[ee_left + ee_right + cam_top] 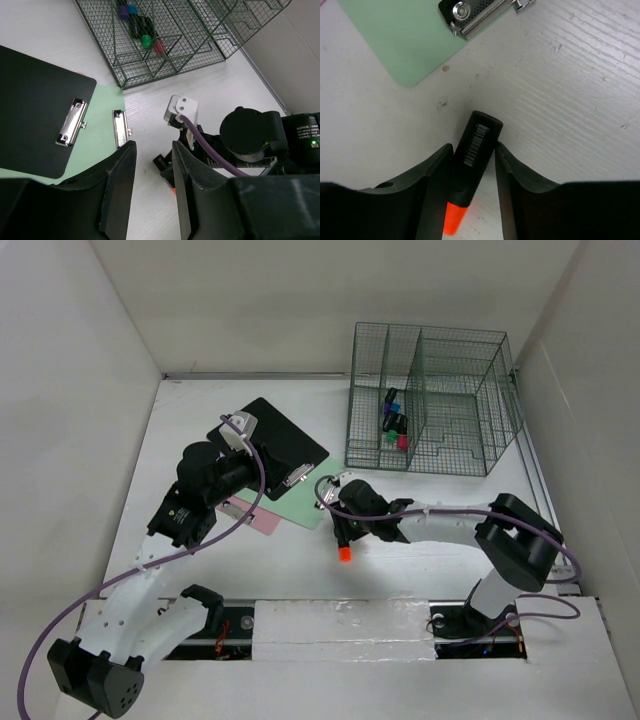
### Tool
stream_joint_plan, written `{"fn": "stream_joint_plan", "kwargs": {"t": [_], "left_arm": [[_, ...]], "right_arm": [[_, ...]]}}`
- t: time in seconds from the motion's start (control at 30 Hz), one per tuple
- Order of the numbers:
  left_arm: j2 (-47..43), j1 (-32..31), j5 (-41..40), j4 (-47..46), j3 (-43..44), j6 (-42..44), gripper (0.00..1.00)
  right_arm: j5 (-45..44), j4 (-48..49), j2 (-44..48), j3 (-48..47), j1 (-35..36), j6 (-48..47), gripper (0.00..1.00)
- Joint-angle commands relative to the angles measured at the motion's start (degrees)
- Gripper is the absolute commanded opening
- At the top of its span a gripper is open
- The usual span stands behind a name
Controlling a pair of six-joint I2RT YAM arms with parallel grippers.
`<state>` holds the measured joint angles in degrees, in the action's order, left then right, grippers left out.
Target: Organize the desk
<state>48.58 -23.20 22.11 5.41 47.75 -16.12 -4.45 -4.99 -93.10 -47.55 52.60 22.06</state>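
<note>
White counter (420,570) spans a white-walled enclosure. One green wire rack (430,400), four markers (145,40) inside; one black clipboard (270,445); one green clipboard (300,505); one orange-tipped marker (475,145), between right gripper's closing fingers; left gripper (152,180) parted, empty.

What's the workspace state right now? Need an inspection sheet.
Surface: matte white desk, faint specks near the right gripper.
Job's things: black clipboard, green clipboard and pink flat sheet overlapping left of centre; black marker with orange cap lying on the desk.
Clutter: green wire-mesh rack at far right, holding several coloured-cap markers.
Grippers: left gripper open, empty; right gripper closing around that marker.
Cables: purple cable along each arm, no snag seen.
Surroundings: white walls; nothing else seen.
</note>
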Motion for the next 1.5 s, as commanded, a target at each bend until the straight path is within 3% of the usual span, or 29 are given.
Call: {"fn": "stream_joint_plan", "kwargs": {"t": [0.0,0.1,0.13,0.23,0.5,0.7,0.8,1.0,1.07,1.17,1.47], "left_arm": [[-1.1,-0.2,0.6,-2.7,1.7,0.2,0.31],[-1.0,-0.2,0.7,-2.6,1.6,0.3,0.31],[-1.2,-0.2,0.7,-2.6,1.6,0.3,0.31],[-1.2,-0.2,0.5,-2.7,1.7,0.3,0.31],[-1.3,-0.2,0.9,-2.7,1.7,0.1,0.31],[-1.7,-0.2,0.7,-2.7,1.5,0.1,0.31],[-2.3,-0.2,0.7,-2.7,1.6,0.1,0.31],[-2.6,-0.2,0.6,-2.6,1.6,0.2,0.31],[-2.6,-0.2,0.0,-2.4,1.6,0.3,0.31],[-2.2,-0.2,0.2,-2.3,1.8,0.2,0.31],[-1.6,-0.2,0.6,-2.6,1.9,0.2,0.31]], "right_arm": [[-0.2,2.2,-2.1,0.3,0.5,3.1,0.43],[-0.2,1.7,-3.7,1.1,0.5,3.7,0.3],[-0.3,1.5,-3.7,1.4,0.5,3.9,0.18],[-1.5,0.3,0.0,1.3,0.5,3.2,0.09],[-15.7,-5.8,13.6,-12.4,-0.7,-6.7,0.07],[-17.1,-2.7,9.1,-24.9,-12.8,-15.6,0.04],[-20.6,-2.2,2.0,-37.0,-20.6,-21.3,0.09],[-16.7,-6.5,-5.6,-49.6,-27.2,-24.5,0.07],[-14.4,-6.9,-5.1,-49.2,-27.2,-24.3,0.07],[-7.6,-1.3,-0.9,-40.3,-25.5,-22.9,0.07],[-6.0,-0.9,5.9,-29.3,-20.8,-20.0,0.08]]}}
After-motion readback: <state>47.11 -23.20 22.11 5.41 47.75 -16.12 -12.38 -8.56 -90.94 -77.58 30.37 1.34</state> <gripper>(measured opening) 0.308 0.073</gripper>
